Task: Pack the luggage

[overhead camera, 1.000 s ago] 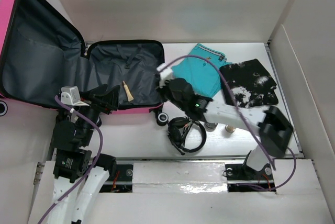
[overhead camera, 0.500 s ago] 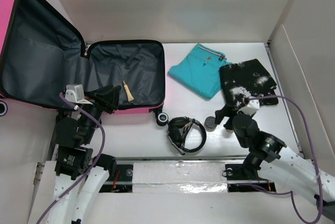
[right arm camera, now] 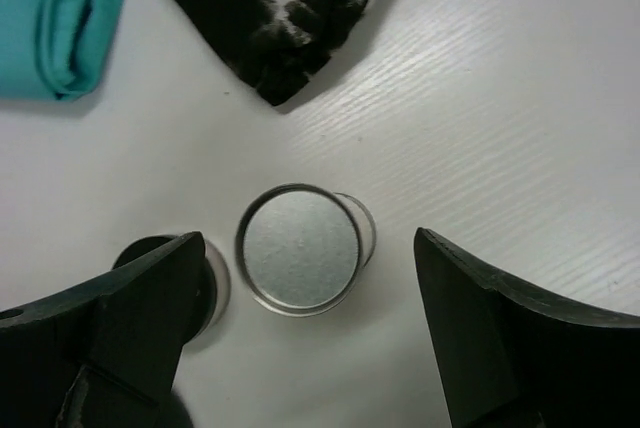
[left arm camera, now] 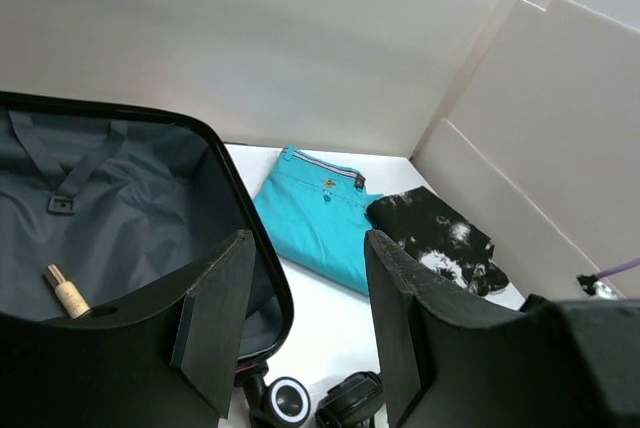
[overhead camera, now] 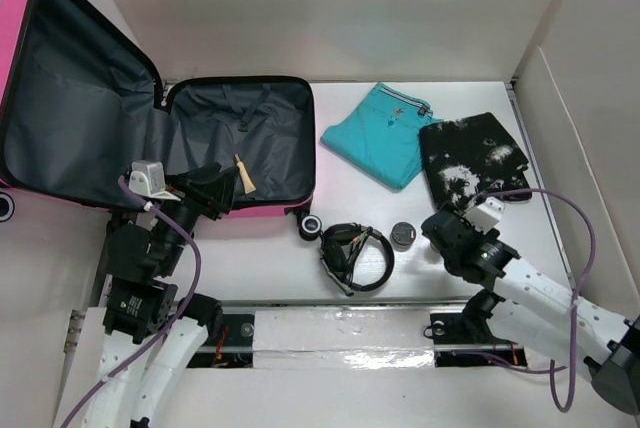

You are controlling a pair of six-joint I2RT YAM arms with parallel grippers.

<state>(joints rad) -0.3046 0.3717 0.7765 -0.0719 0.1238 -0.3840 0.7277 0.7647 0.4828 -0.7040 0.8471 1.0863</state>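
Observation:
The luggage (overhead camera: 20, 23) lies open at the left, pink shell outside, its grey lining (overhead camera: 235, 133) up. A small tan bottle (overhead camera: 241, 173) rests in the lower half. My left gripper (overhead camera: 215, 191) hovers at the case's front edge, open and empty; in its wrist view the left gripper (left arm camera: 305, 248) frames the case rim (left arm camera: 240, 198) and the teal garment. My right gripper (overhead camera: 440, 230) is open at the front right. In its wrist view the right gripper (right arm camera: 308, 243) straddles a silver-topped round jar (right arm camera: 300, 248) without touching it.
A dark-lidded tin (overhead camera: 403, 235) sits beside the right gripper, half hidden by one finger (right arm camera: 140, 318). Black headphones (overhead camera: 355, 253) lie in front of the case wheel (overhead camera: 310, 227). A folded teal garment (overhead camera: 380, 133) and a black-and-white one (overhead camera: 478, 158) lie at the back right.
My right arm has swung from the suitcase's right edge to the front right and its jaws have opened over the small jars. The left gripper has barely shifted.

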